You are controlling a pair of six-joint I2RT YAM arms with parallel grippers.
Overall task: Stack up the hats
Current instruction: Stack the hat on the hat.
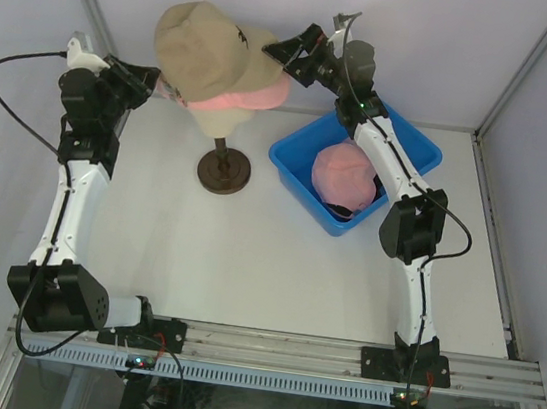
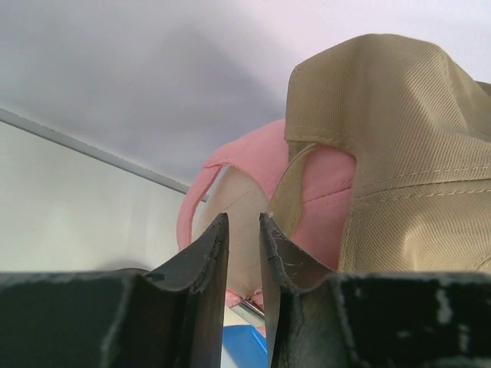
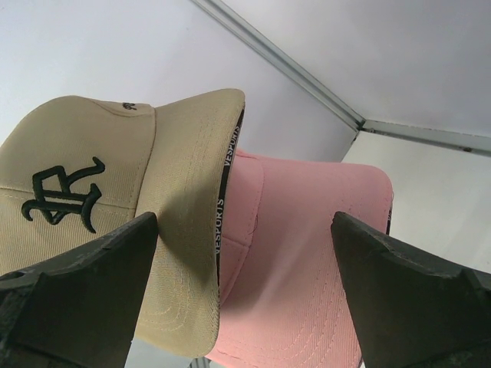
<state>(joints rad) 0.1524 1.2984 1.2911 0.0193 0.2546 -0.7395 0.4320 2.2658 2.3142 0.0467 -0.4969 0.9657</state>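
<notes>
At the back of the white table point(image 1: 246, 261), left of centre, a mannequin head point(image 2: 238, 207) stands on a round brown base point(image 1: 224, 171) and wears two hats, one over the other. The tan cap point(image 1: 201, 49) sits on top, and the pink cap point(image 1: 257, 97) lies under it, with its brim sticking out to the right below the tan one. The right wrist view shows both brims from the front: the tan brim overlaps the pink brim, and a black embroidered mark sits on the tan crown. The left gripper point(image 2: 242, 222) is raised at the rear of the two hats. Its jaws are drawn close with only a narrow slit between them, and nothing shows in that slit but the pale head, a bit of the pink cap and a bit of the blue bin behind. The tan cap's back strap curves down just beside the right-hand finger point(image 2: 280, 268), but I cannot tell whether they touch. The right gripper point(image 3: 244, 218) is spread wide and holds nothing. It faces the two brims from the right, and in its own camera one finger point(image 3: 77, 291) shows at each side of them. Right of the mannequin stands a blue bin point(image 1: 294, 162), set at an angle. Inside it lies a second pink cap point(image 1: 343, 171), crown up, with a black cap point(image 1: 341, 211) showing beneath it at the near corner.
</notes>
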